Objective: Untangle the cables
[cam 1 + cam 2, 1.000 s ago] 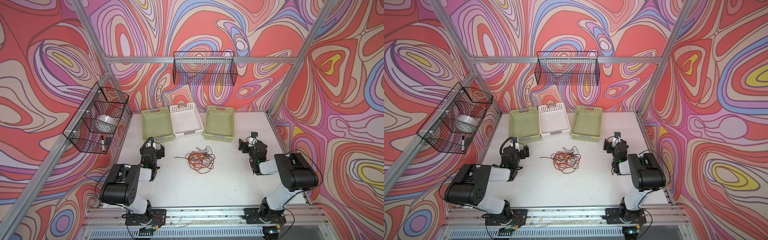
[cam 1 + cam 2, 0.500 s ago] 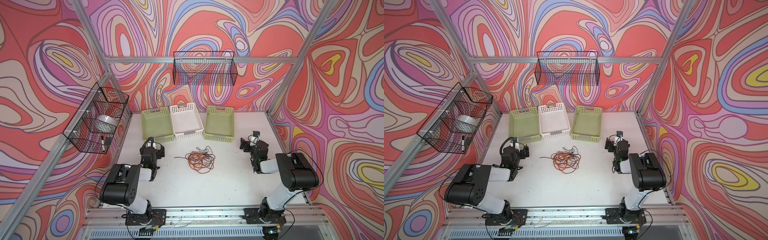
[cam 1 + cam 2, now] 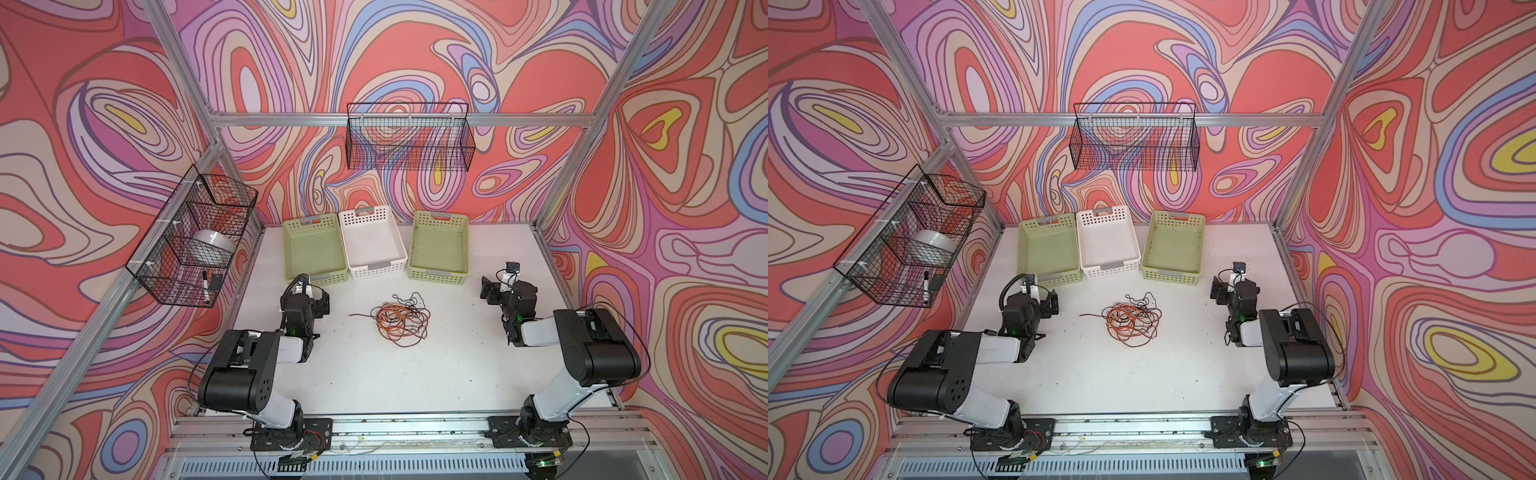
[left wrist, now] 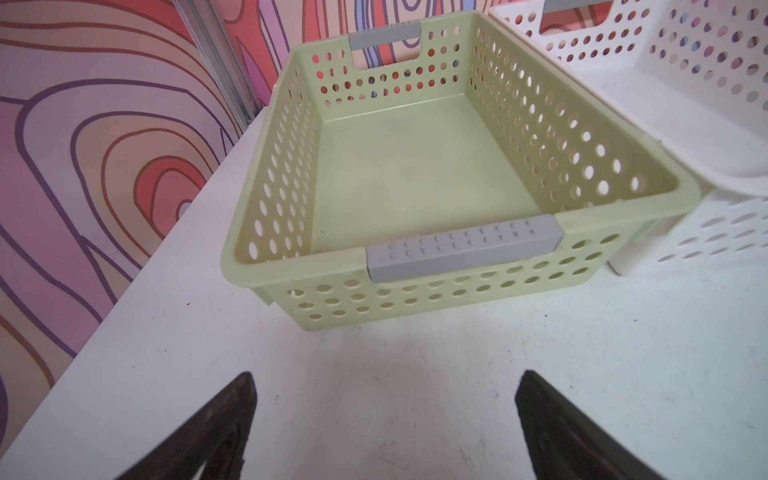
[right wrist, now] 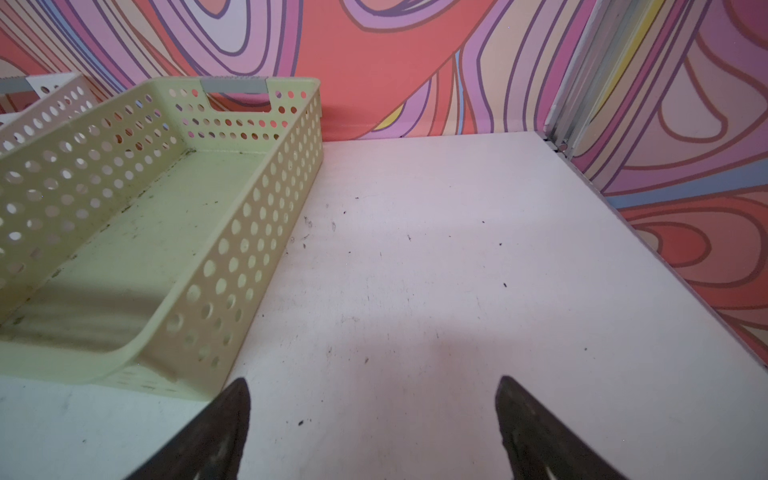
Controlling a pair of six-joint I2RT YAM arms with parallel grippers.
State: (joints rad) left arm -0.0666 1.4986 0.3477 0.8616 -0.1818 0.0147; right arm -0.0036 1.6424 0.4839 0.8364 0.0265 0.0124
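While the cables (image 3: 401, 319) were seen lying in one loose heap near the middle of the table (image 3: 374, 374), the task was judged to be barely begun, if at all. The orange cord (image 3: 388, 322) was looped through the heart of the heap. The black cord (image 3: 409, 298) was curled over its far edge, towards the baskets. The reddish-brown cord (image 3: 405, 344) was looped round the near edge, with one thin end trailed out towards the left arm's side. The loops were crossed over one another at many places in both top views; which cord passed over which could not be told. No cord was drawn clear of the others, and none was held or touched.

The left end effector (image 4: 386, 376) was shown with its jaws spread wide and nothing between them, low over bare table just before the left green basket (image 4: 463, 249). The right end effector (image 5: 372, 380) was likewise wide open and empty, beside the right green basket (image 5: 232, 266). Both were placed well apart from the heap, one on each side. A white basket (image 3: 372, 270) was set between the two green ones at the back, and all three were seen empty.

All of the separating was therefore judged to be left: each cord would have to be gripped, drawn free and laid apart.
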